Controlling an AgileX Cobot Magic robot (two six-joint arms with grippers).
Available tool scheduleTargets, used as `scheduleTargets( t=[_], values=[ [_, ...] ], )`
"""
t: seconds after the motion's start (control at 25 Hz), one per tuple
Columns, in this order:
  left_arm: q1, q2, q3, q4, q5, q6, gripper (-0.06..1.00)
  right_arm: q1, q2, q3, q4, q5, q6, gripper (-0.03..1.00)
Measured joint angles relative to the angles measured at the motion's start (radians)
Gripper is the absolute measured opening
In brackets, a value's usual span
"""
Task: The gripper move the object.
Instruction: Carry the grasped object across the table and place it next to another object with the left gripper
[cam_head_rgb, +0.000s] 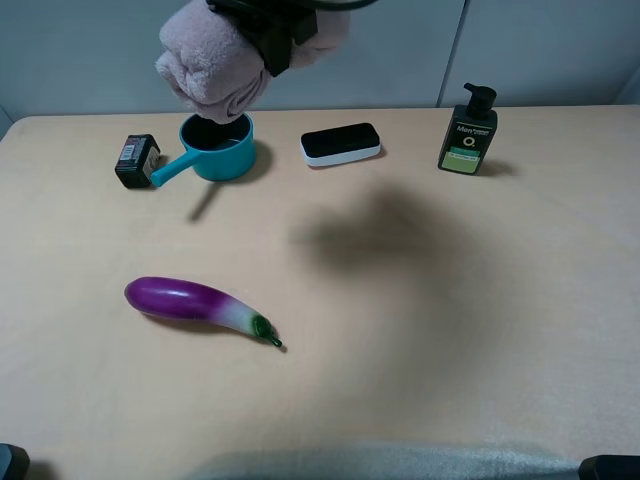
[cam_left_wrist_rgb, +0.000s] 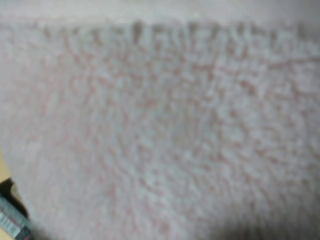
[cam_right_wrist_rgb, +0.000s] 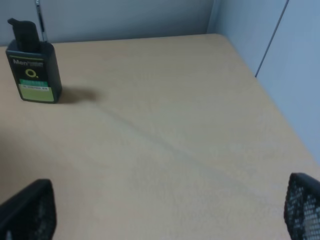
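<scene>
The rolled pale pink fluffy towel (cam_head_rgb: 208, 68) hangs in the air at the back left, right above the teal pan (cam_head_rgb: 220, 148). My left gripper (cam_head_rgb: 275, 35) is shut on the towel's middle from above, its black fingers pinching the roll. In the left wrist view the towel (cam_left_wrist_rgb: 160, 125) fills almost the whole picture and hides the fingers. My right gripper (cam_right_wrist_rgb: 170, 207) is open and empty, with its dark fingers (cam_right_wrist_rgb: 30, 212) wide apart above bare table near the right side.
A teal pan with a handle stands at the back left, with a small black box (cam_head_rgb: 136, 160) beside it. A black-and-white case (cam_head_rgb: 340, 144) and a dark pump bottle (cam_head_rgb: 467, 132) stand along the back. A purple eggplant (cam_head_rgb: 195, 303) lies front left.
</scene>
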Motion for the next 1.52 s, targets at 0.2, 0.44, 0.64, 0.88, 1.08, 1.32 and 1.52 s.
scheduleTargets(
  t=[0.2,0.44,0.64,0.88,1.08,1.32,1.52],
  values=[
    [0.0,-0.127,0.128,0.001,0.0,-0.029,0.56,0.0,0.0,0.0,0.0,0.0,0.0,0.69],
    [0.017,-0.278,0.362,0.012,-0.001,-0.123,0.56,0.0,0.0,0.0,0.0,0.0,0.0,0.69],
    [0.068,-0.399,0.565,0.066,-0.017,-0.225,0.56,0.0,0.0,0.0,0.0,0.0,0.0,0.69],
    [0.159,-0.519,0.798,0.079,-0.081,-0.248,0.56,0.0,0.0,0.0,0.0,0.0,0.0,0.69],
    [0.245,-0.583,0.957,0.074,-0.166,-0.269,0.56,0.0,0.0,0.0,0.0,0.0,0.0,0.69],
    [0.33,-0.599,1.088,0.075,-0.283,-0.273,0.56,0.0,0.0,0.0,0.0,0.0,0.0,0.69],
    [0.382,-0.599,1.164,0.074,-0.406,-0.299,0.56,0.0,0.0,0.0,0.0,0.0,0.0,0.69]
  ],
)
